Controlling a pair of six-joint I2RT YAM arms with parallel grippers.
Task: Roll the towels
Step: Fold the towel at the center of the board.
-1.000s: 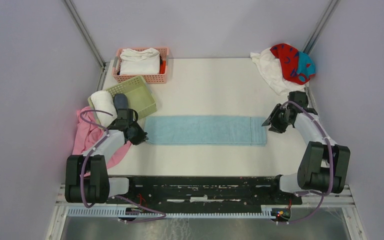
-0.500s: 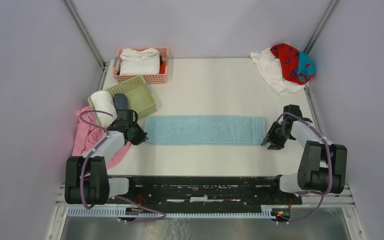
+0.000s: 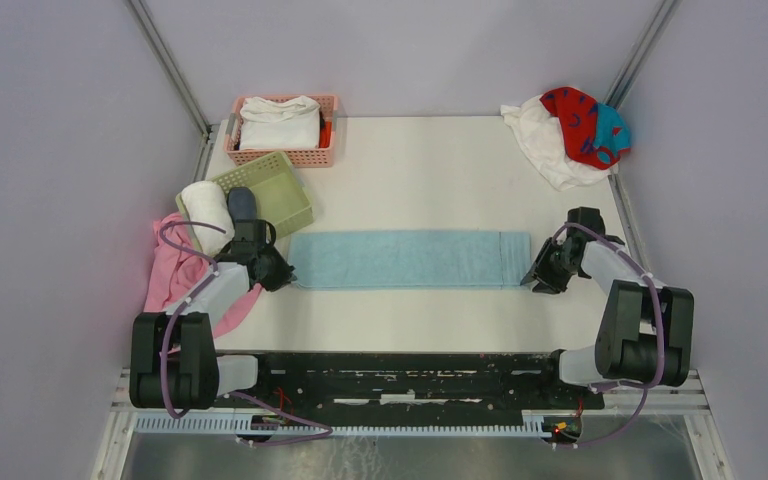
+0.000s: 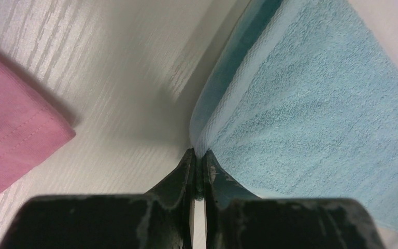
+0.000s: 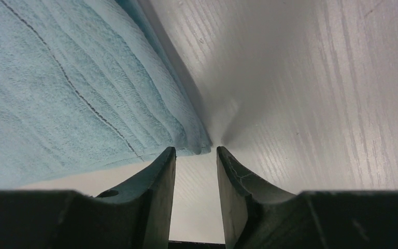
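Lying flat and unrolled mid-table, the light blue towel (image 3: pixel 405 259) has its left corner apparently pinched in the closed left gripper (image 4: pixel 199 155). The right gripper (image 5: pixel 196 155) stands part-open beside the right corner. The white towel (image 3: pixel 540 145) and red towel (image 3: pixel 582 122) lie heaped, unrolled.

Grey-black arms (image 3: pixel 218 288), purple cables (image 3: pixel 164 240), scuffed jaws.

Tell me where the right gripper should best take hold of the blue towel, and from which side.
Grip the near right corner of the blue towel, coming low from the right end. The towel lies flat as a long strip, and that corner sits just ahead of the open right gripper. The left gripper pinches the opposite near corner.
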